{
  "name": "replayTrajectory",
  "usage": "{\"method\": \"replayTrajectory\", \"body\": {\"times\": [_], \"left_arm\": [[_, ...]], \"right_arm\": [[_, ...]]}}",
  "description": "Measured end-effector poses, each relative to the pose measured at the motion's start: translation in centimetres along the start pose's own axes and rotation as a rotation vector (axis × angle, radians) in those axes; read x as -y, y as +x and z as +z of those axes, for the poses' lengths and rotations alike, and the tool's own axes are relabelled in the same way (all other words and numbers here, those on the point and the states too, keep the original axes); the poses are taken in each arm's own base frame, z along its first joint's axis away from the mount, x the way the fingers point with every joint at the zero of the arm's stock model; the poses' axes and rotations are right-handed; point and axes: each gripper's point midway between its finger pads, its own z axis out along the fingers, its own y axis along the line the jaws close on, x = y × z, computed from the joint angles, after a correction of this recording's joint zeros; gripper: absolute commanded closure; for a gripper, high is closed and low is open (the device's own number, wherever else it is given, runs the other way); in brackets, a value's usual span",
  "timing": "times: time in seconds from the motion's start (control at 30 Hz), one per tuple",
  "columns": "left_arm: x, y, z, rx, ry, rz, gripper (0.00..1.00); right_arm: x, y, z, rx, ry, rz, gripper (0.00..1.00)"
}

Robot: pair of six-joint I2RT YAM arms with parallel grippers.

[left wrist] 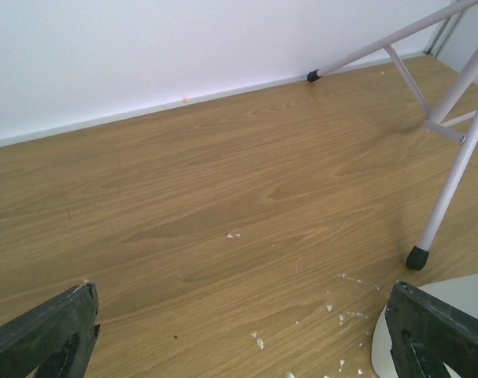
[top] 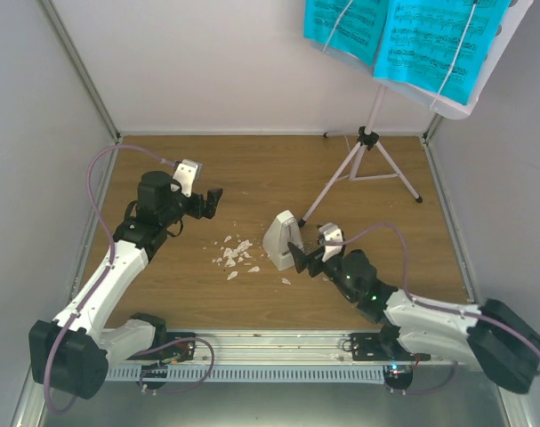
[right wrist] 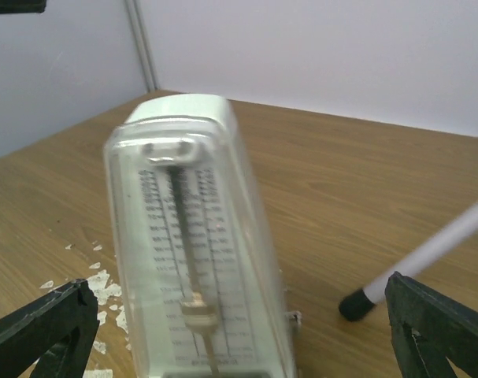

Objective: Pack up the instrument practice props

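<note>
The white pyramid metronome (top: 280, 240) stands upright near the middle of the wooden table. In the right wrist view the metronome (right wrist: 191, 252) fills the space between the fingers, blurred, with a gap on each side. My right gripper (top: 303, 258) (right wrist: 239, 339) is open just in front of it. My left gripper (top: 212, 203) (left wrist: 246, 339) is open and empty over bare wood to the left. The pale-lilac tripod music stand (top: 367, 142) rises at the back right, its plate carrying cyan sheet-music pages (top: 403, 31). One stand leg (left wrist: 451, 181) ends beside the metronome (left wrist: 467, 287).
White crumbs (top: 234, 253) lie scattered left of the metronome. A black-capped stand foot (right wrist: 357, 303) rests right of it, close to my right finger (right wrist: 439, 331). White walls close the table (top: 252, 169) at the back and sides. A metal rail (top: 278, 342) runs along the near edge.
</note>
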Motion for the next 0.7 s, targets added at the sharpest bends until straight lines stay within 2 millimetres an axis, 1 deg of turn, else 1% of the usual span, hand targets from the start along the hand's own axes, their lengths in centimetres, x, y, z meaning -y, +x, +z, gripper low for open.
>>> {"method": "replayTrajectory", "body": {"times": [0.1,0.2,0.3,0.37,0.43,0.5,0.53,0.6,0.63,0.7], "left_arm": [[0.0,0.1,0.1,-0.002,0.001,-0.002,0.01],[0.6,0.2,0.2,-0.007,0.015,0.005,0.01],[3.0,0.7,0.9,-0.031,0.071,0.031,0.01],[5.8,1.2,1.7,-0.059,0.138,0.061,0.01],[9.6,1.4,2.2,-0.086,0.234,0.100,0.01],[13.4,1.1,2.2,-0.102,0.333,0.137,0.01],[15.0,0.6,2.1,-0.102,0.376,0.151,0.01],[18.2,-1.3,1.7,-0.076,0.473,0.173,0.01],[19.2,-2.3,1.4,-0.061,0.509,0.178,0.01],[20.6,-4.2,1.4,-0.029,0.557,0.184,0.01]], "right_arm": [[1.1,0.0,-1.7,0.004,0.030,0.057,0.00],[2.6,0.9,-3.4,-0.008,0.069,0.151,0.00],[4.8,2.1,-4.4,-0.042,0.132,0.249,0.01],[6.7,2.9,-4.7,-0.073,0.186,0.310,0.00],[8.8,3.8,-5.0,-0.112,0.247,0.360,0.00],[10.7,4.4,-5.2,-0.162,0.299,0.409,0.01],[11.5,4.6,-5.2,-0.185,0.318,0.430,0.00],[12.6,4.4,-5.1,-0.222,0.337,0.468,0.00],[12.9,4.0,-5.1,-0.230,0.337,0.482,0.00],[13.3,3.4,-5.0,-0.236,0.334,0.500,0.00]]}}
